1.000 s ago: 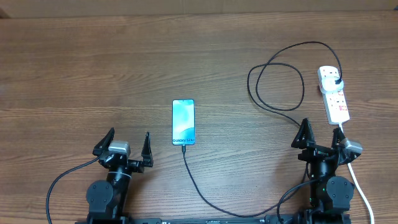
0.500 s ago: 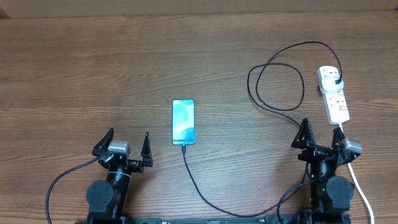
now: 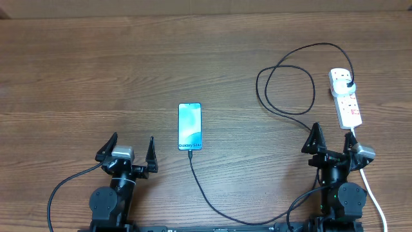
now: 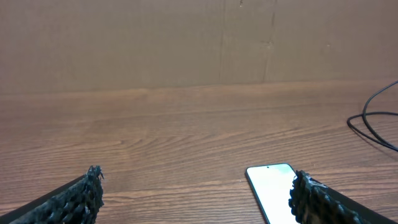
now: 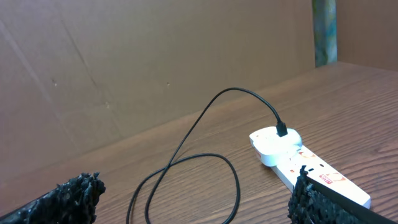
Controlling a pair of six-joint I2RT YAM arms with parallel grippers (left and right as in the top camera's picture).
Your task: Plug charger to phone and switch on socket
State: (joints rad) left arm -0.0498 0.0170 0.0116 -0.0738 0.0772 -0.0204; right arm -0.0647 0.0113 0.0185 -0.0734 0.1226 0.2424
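The phone [image 3: 190, 126] lies at the table's middle with a lit light-blue screen; it also shows in the left wrist view [image 4: 272, 193]. The charger cable [image 3: 212, 206] meets the phone's near end, runs along the front edge, then loops [image 3: 286, 87] to its black plug [image 3: 348, 84] seated in the white socket strip [image 3: 346, 100]. The right wrist view shows the loop [image 5: 186, 168], the plug [image 5: 281, 130] and the strip [image 5: 311, 168]. My left gripper [image 3: 131, 151] is open and empty, left of the phone. My right gripper [image 3: 333, 143] is open and empty, just in front of the strip.
The strip's thick white cord [image 3: 372, 193] runs down the right side past my right arm. A brown cardboard wall [image 4: 186, 43] stands behind the table's far edge.
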